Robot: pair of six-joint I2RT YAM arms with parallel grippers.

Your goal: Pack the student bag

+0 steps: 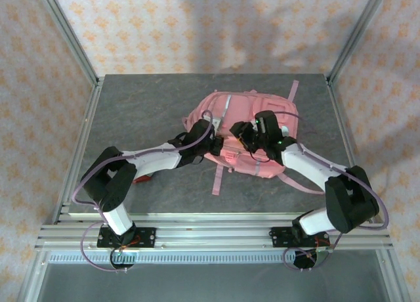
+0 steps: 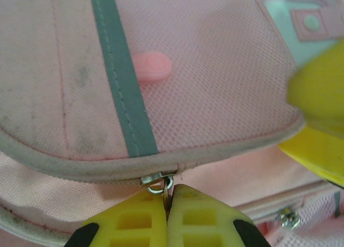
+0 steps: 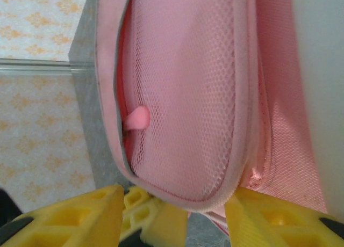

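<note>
Two arms at the large pink fabric backpack (image 1: 244, 111): left fingers (image 2: 134, 225) pinch its small metal zip ring (image 2: 159, 187), seam running left-right; right fingers (image 3: 80, 215) spread astride its piped corner (image 3: 185, 200).

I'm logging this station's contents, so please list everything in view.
student bag: one, pink with grey trim, middle of table.
zip pull: one, metal, at the bag's seam.
pink tab: one, pink, on the bag's mesh panel.
table: one, grey, under the bag.
small item: one, red, on the table by the left arm; unidentifiable.
left hand: one, yellow fingers, shut on the zip pull.
right hand: one, yellow fingers, open astride the bag's edge.
</note>
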